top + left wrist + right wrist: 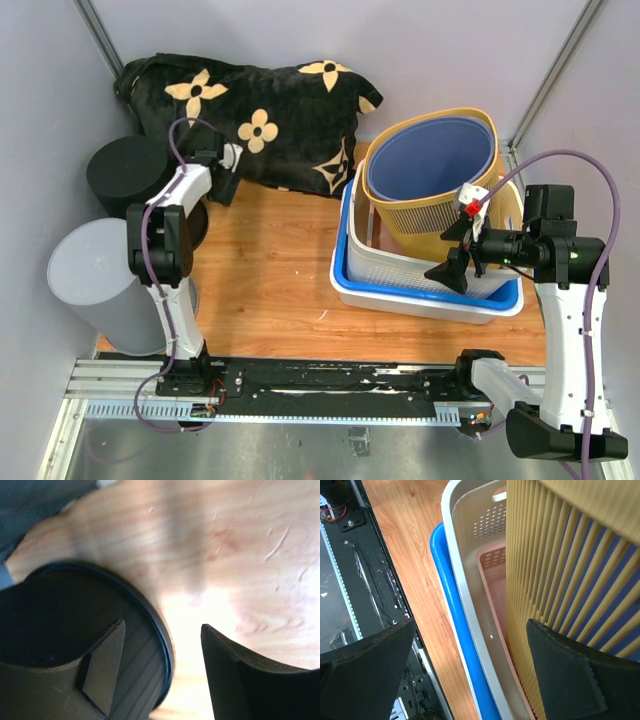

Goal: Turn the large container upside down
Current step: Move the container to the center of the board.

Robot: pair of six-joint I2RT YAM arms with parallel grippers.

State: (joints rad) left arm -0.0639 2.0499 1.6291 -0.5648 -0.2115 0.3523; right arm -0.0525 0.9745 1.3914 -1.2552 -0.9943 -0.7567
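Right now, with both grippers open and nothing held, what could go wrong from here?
1. The left gripper is open astride the rim of the black round container, one finger over it and one over the wooden table. A thin-rim pinch may slip as it tips.
2. The tall grey cylindrical bin stands close beside it and could get knocked.
3. The right gripper is open close to the yellow slatted basket, which is nested in the white perforated basket and blue plastic tub. A finger could snag the slats.

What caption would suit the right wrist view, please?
Open right gripper near slatted yellow basket inside white basket, blue tub.
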